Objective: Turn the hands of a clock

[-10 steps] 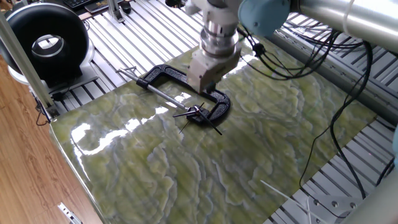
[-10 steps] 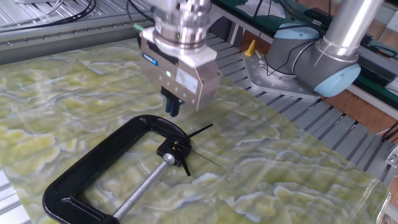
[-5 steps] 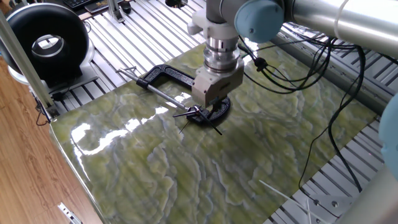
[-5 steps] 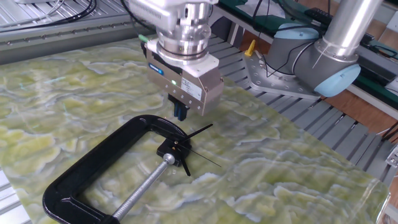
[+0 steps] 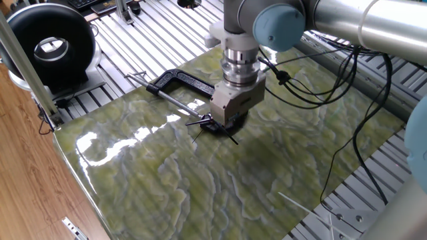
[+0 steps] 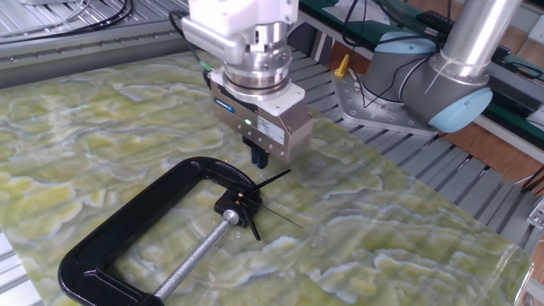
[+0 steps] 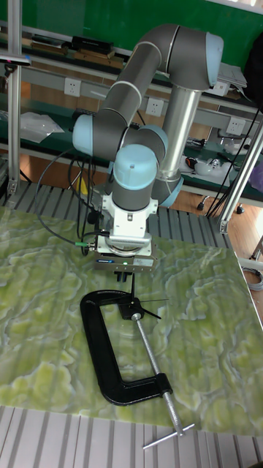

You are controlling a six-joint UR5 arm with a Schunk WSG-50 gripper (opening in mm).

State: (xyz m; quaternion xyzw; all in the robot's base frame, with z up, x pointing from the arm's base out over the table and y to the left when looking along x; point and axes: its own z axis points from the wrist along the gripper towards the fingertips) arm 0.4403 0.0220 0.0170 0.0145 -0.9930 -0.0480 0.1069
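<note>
Clock hands sit pinned in the black C-clamp, just below the gripper, whose fingers look pressed together; ideally, descend beside one pointer and sweep gently.

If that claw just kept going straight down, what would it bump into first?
Most likely the clock hands held in the black clamp. The claw points down just above them, though depth is unclear; it might touch the clamp's curved frame instead.

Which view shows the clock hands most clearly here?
The other fixed view: the hands lie unobstructed below the gripper. One fixed view has them small, partly behind the gripper; the tall view shows them plainly too, but smaller.
</note>
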